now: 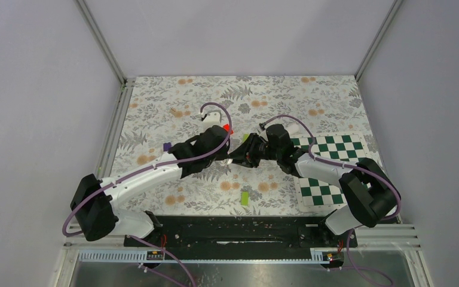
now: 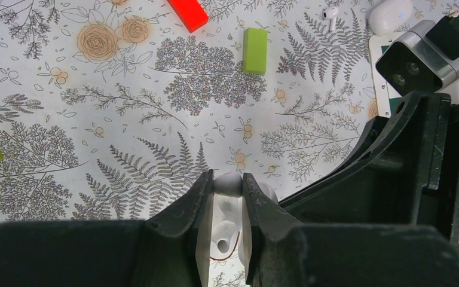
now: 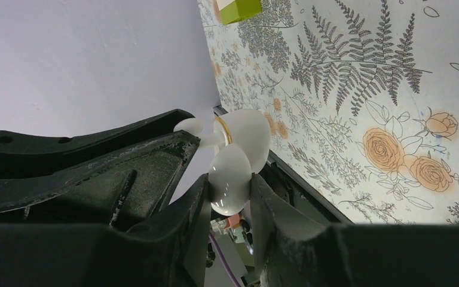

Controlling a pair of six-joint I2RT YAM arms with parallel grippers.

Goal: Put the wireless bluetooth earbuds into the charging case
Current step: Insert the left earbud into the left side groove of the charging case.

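In the left wrist view my left gripper (image 2: 227, 181) is shut on a tiny white earbud (image 2: 227, 183), whose rounded head shows between the fingertips. The right wrist view shows my right gripper (image 3: 230, 186) shut on the glossy white charging case (image 3: 232, 176), which is held up off the table with a gold ring showing at its middle. The earbud's tip (image 3: 191, 126) touches the case's upper part. Both grippers meet above the table's middle (image 1: 240, 154). A second earbud (image 2: 330, 13) lies loose on the cloth, far from both grippers.
A red block (image 2: 188, 13) and a lime-green block (image 2: 255, 43) lie beyond the grippers, and another green block (image 1: 245, 198) lies near the front edge. A purple block (image 1: 167, 146) sits at the left. A green checkerboard (image 1: 329, 146) lies under the right arm.
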